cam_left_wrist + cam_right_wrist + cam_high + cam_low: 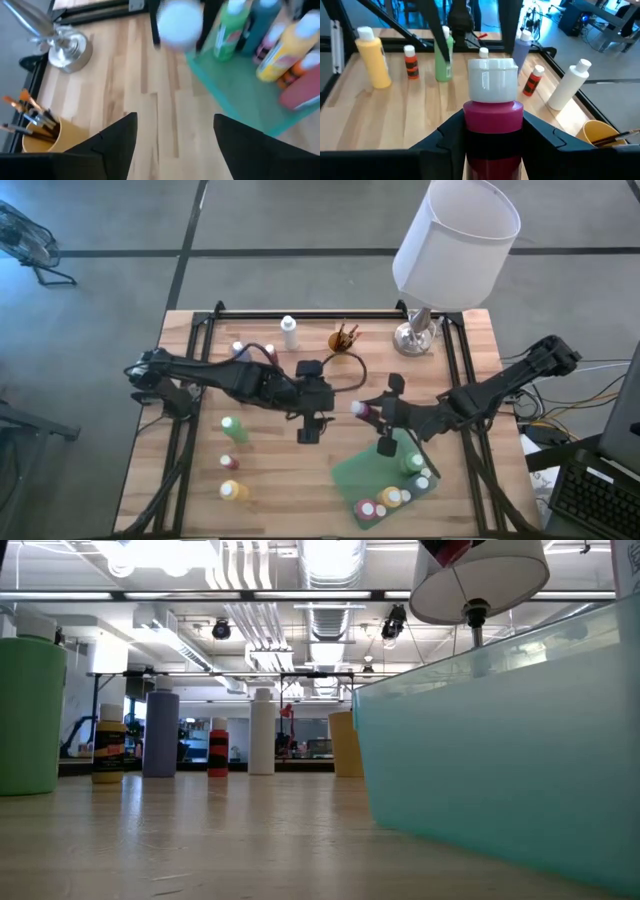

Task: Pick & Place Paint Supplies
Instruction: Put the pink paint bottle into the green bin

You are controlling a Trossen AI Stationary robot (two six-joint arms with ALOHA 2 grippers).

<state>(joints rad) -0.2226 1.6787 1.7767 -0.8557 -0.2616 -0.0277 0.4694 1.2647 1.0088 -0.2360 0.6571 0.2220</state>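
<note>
The tabletop (pixel 270 480) is pale planked wood with a matt, visibly grained surface. Beside the brush cup (pixel 55 136), the lamp base (pixel 67 47) is polished, shiny metal. The magenta bottle (pixel 493 130) looks like smooth plastic with a glossy white cap. The green tray (pixel 235 107) appears translucent and smooth.

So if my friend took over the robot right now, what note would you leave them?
Left tool: open, holding nothing, above the middle of the table.
Right tool: shut on the magenta bottle, lifted near the green tray.
Done: several bottles already stand in the tray, such as the green one and the yellow one.
Left: on the table there are still a big green bottle, a small red one, a yellow one, a white one and the cup of brushes.
Next, probably: pass the magenta bottle to the left tool.
</note>
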